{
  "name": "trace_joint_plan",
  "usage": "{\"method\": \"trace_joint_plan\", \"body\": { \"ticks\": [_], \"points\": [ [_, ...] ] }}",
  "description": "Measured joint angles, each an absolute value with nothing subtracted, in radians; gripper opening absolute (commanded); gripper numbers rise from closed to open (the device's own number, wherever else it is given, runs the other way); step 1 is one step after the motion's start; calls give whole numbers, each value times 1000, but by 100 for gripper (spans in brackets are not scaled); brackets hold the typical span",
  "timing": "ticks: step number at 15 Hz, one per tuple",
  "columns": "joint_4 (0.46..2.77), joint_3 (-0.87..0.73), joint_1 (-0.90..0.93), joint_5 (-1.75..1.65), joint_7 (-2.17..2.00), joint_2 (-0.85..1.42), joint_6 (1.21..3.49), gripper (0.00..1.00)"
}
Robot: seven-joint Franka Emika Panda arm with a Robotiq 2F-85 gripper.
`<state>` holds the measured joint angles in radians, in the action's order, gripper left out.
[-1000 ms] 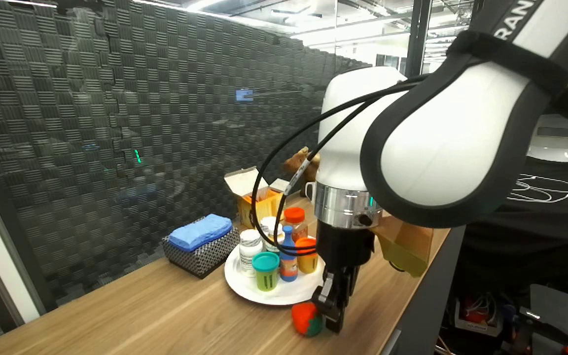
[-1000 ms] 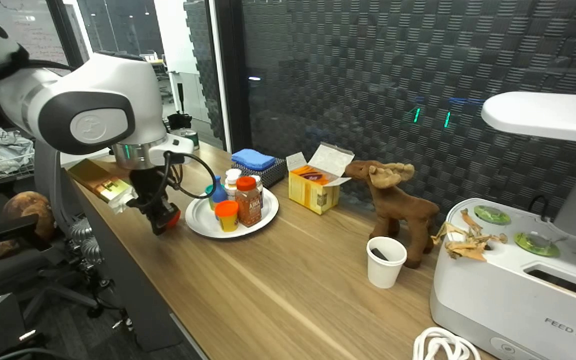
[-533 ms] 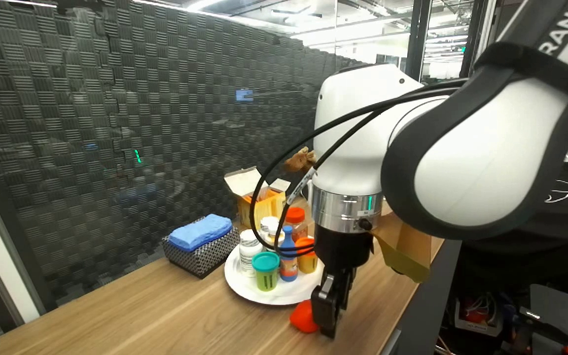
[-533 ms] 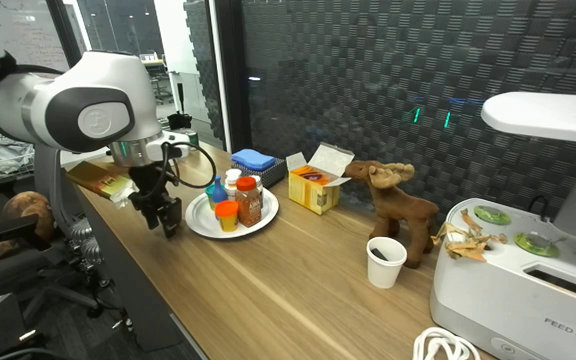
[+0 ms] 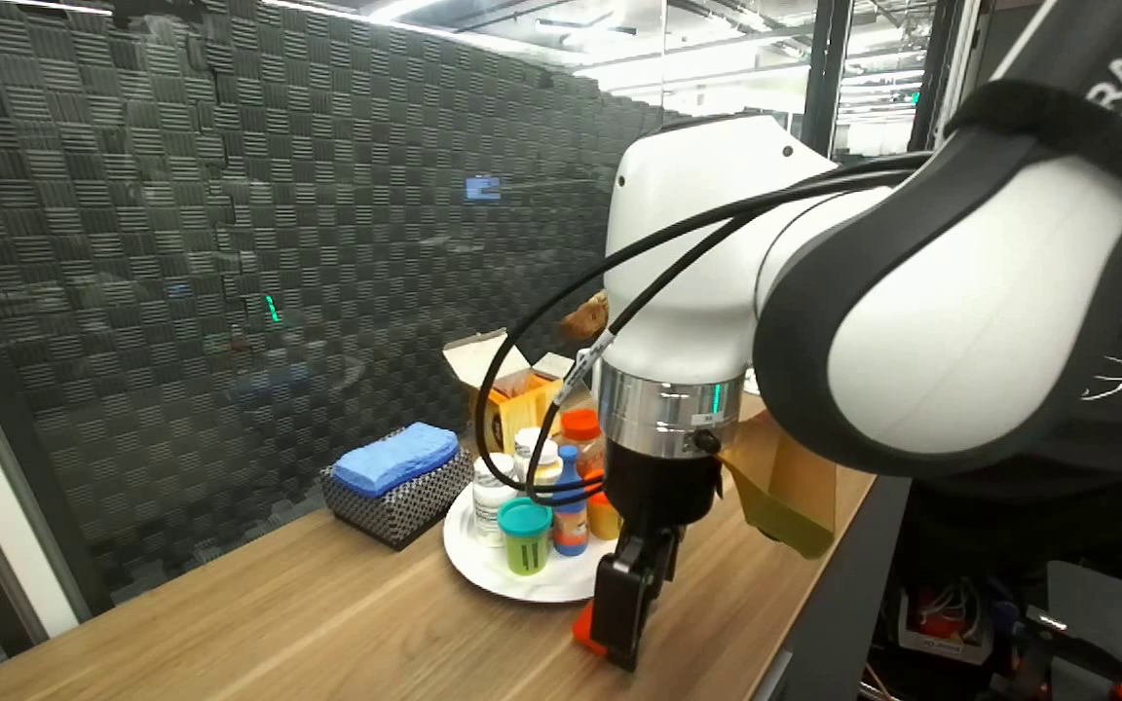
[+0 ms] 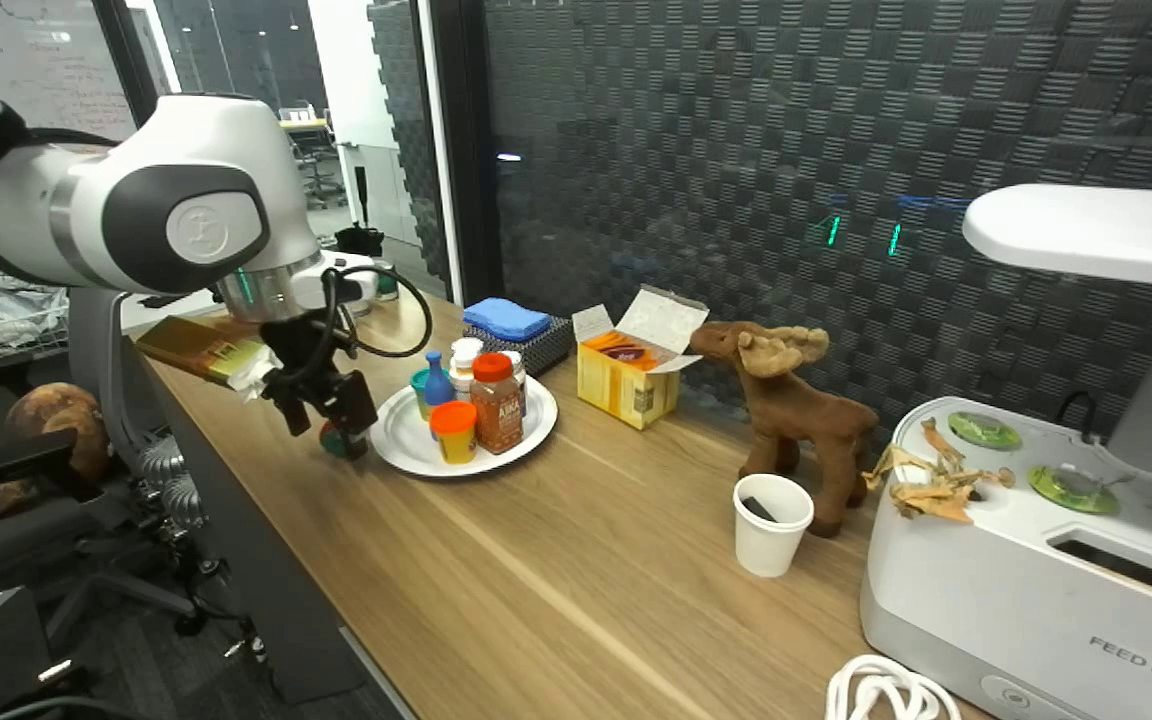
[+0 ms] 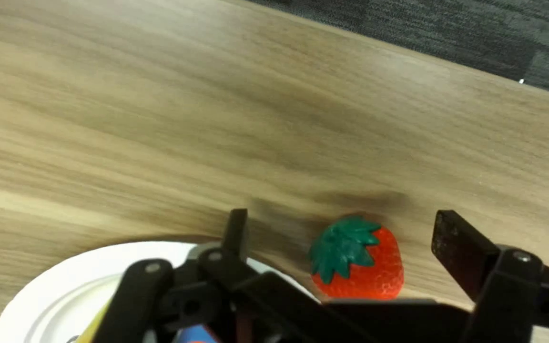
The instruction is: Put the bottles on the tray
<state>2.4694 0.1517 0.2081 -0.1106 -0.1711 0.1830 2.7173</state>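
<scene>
Tray [image 6: 401, 440]: in an exterior view, it lies flat on the table [image 6: 576, 540], left of the yellow carton [image 6: 616, 388], and holds the bottles [image 6: 484, 408].
Red-capped bottle [image 6: 501, 405]: upright on the tray, with the orange-capped tub [image 6: 454, 435] just to its near left.
Blue bottle [image 5: 570, 518]: in an exterior view, upright on the tray, right of the teal-capped jar [image 5: 525, 543].
White bottles [image 5: 495, 504]: 2 or more on the tray's far left part; overlap hides the exact count.
Claw [image 7: 341, 233]: in the wrist view, jaws wide apart, gripping nothing, 1 on each side of the strawberry [image 7: 356, 257], just beside the tray.
Bottles left: probably 0; at least 6 are placed, but the claw is still at work by the strawberry.
</scene>
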Motion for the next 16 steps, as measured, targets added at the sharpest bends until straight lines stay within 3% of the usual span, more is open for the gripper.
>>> {"method": "trace_joint_plan", "body": {
  "ticks": [7,8,10,13,16],
  "points": [
    [2426,156,208,-102,-97,226,2744,100],
    [2419,157,208,-97,-82,235,2747,76],
    [2408,160,206,-88,-55,251,2753,68],
    [2396,163,201,-81,-31,257,2755,42],
    [2394,184,183,-28,19,247,2757,25]
  ]
}}
